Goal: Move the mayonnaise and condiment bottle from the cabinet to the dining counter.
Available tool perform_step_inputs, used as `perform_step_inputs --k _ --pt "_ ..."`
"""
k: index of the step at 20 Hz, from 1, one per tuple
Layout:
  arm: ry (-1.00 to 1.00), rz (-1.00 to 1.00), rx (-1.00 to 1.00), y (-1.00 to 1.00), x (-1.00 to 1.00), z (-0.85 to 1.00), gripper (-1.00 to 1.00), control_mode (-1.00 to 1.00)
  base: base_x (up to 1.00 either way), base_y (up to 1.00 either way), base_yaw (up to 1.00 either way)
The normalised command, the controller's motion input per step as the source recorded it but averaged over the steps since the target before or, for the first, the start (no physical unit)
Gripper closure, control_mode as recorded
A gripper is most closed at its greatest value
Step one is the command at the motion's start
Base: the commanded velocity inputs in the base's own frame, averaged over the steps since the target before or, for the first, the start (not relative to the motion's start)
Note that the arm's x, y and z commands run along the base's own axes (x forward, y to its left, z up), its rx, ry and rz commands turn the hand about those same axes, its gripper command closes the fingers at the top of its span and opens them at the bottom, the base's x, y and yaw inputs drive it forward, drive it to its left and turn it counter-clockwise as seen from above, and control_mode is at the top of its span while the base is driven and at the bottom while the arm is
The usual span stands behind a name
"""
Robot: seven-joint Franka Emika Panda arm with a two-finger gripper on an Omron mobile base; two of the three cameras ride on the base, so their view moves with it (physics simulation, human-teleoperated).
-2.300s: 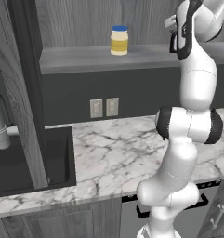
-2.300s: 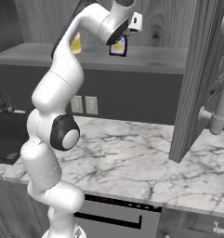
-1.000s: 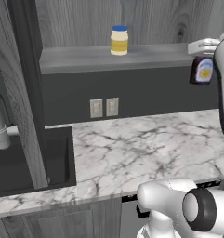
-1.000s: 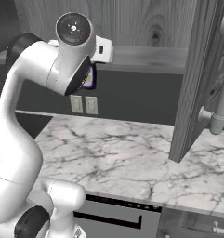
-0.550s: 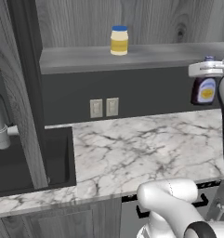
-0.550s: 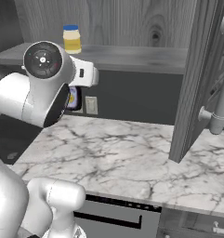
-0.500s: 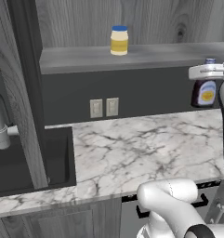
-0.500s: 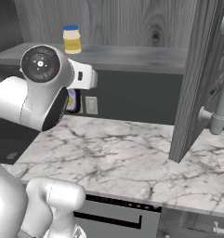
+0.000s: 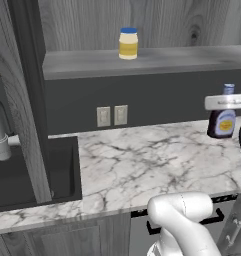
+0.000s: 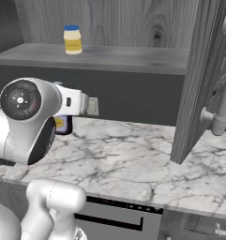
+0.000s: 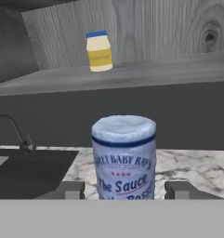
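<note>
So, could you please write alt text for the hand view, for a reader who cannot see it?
A blue-capped condiment bottle with a white sauce label stands close up between the two dark fingertips of the gripper. Behind it, a pale yellow mayonnaise jar with a blue lid stands on the grey shelf of the wood-grain cabinet. A black sink sits lower left.

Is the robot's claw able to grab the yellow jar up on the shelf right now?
Probably not yet. The claw is shut on the condiment bottle, so it has no free grip. The mayonnaise stands in the open on the cabinet shelf, with nothing in front.
</note>
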Motion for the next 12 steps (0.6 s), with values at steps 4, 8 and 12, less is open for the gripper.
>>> perform_step_inputs --k 4,8,12 --pt "0.02 0.00 -0.08 0.08 -0.29 -0.30 1.00 -1.00 0.00 0.00 0.00" --pt "0.11 0.00 -0.02 0.04 -0.02 -0.16 1.00 -1.00 0.00 0.00 0.00" --pt "0.00 0.00 0.00 0.00 0.00 0.00 1.00 -1.00 0.00 0.00 0.00"
